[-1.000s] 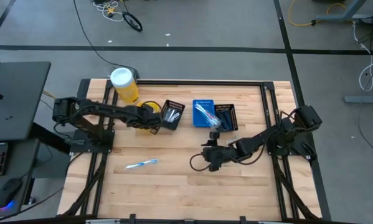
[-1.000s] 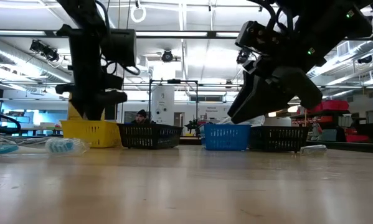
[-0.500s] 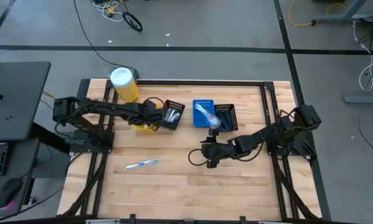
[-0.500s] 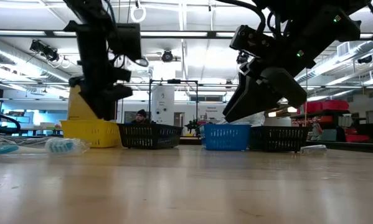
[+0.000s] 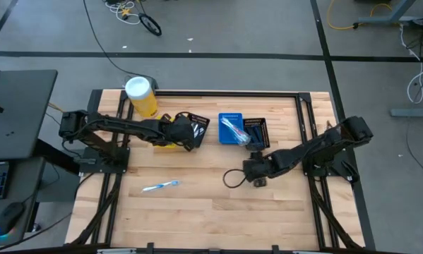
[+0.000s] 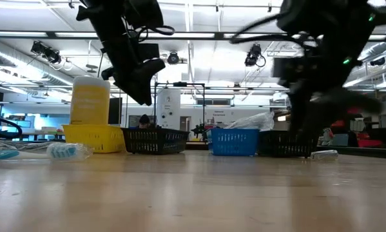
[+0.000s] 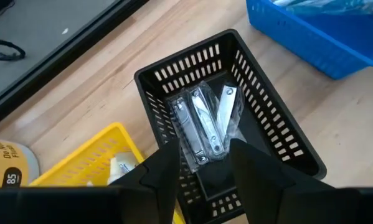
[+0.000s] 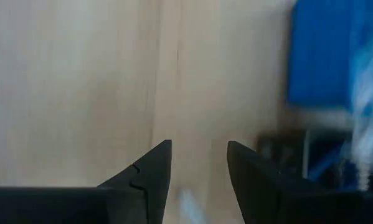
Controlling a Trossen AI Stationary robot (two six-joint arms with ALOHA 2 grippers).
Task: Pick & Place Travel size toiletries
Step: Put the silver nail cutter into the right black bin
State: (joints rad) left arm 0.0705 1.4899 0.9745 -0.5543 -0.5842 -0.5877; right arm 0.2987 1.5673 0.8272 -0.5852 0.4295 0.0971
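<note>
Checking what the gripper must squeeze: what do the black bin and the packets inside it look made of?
The black bin looks like rigid matte plastic, judging by its moulded slotted walls. The packets seem to be silvery metal pieces in clear glossy film, which shows wrinkles and glare; the metal is only a guess.

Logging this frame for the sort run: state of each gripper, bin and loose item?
left gripper: open, empty, over the left black bin
right gripper: open, empty, over bare table
left black bin: holds clear-wrapped silver items
blue bin: holds clear-wrapped items
yellow bin: holds something pale
right black bin: contents unclear
light-blue toothbrush: loose on the table
yellow canister: upright, lid on
</note>
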